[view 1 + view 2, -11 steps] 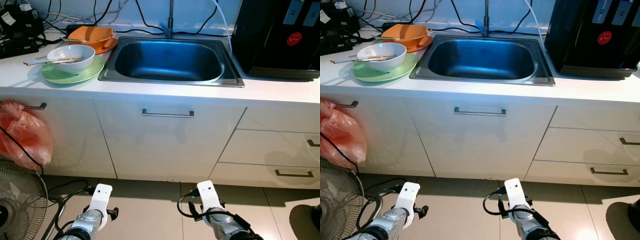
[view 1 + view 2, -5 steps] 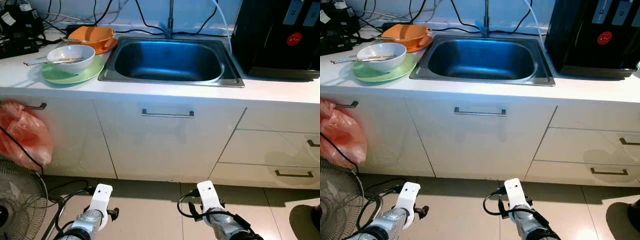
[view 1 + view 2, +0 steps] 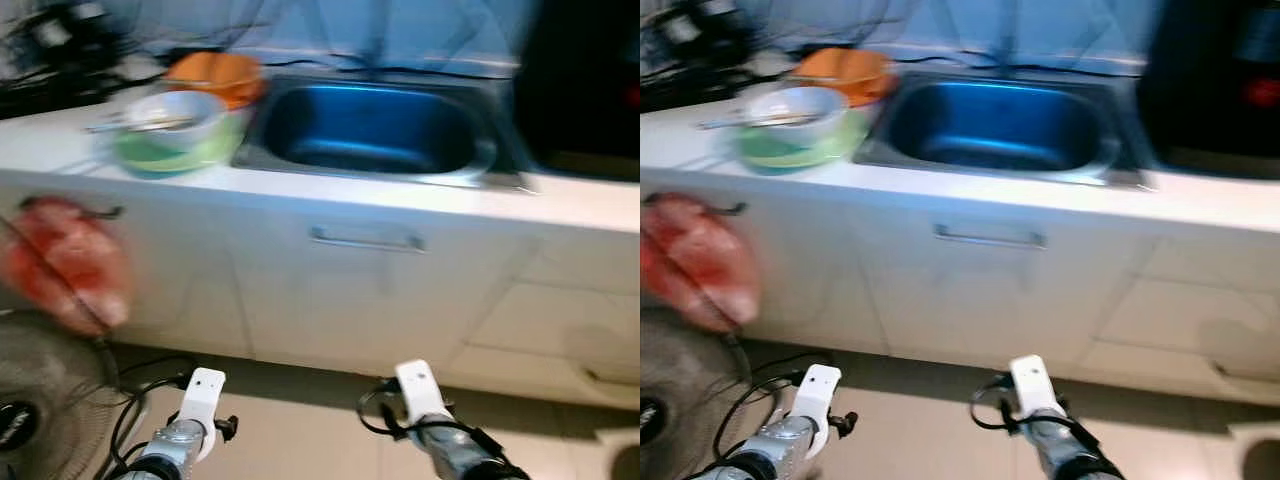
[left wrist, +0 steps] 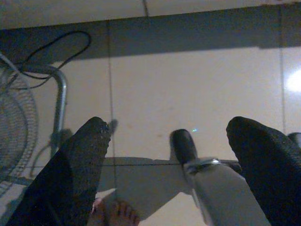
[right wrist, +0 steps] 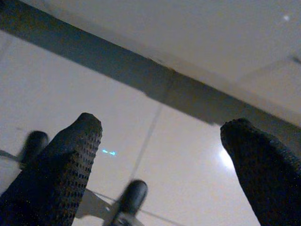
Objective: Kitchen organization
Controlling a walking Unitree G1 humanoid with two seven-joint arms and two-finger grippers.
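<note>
On the white counter a white bowl (image 3: 175,115) with chopsticks across it sits on a green plate (image 3: 165,157). An orange bowl (image 3: 217,74) stands behind it, left of the steel sink (image 3: 370,130). Both arms hang low in front of the cupboards, above the tiled floor. In the left wrist view my left gripper (image 4: 169,136) is open, with floor between its fingers (image 4: 82,160). The right wrist view has my right gripper (image 5: 160,136) open too, pointing at the floor and the cupboard's base. The eye views are blurred.
A red plastic bag (image 3: 62,262) hangs from a cupboard handle at the left. Below it a floor fan (image 3: 35,400) stands with cables around it. A black appliance (image 3: 590,90) stands right of the sink. A person's bare toes (image 4: 115,214) are on the floor.
The whole picture has slid to the right and blurred, so the camera has turned left. Both arms hang as before.
</note>
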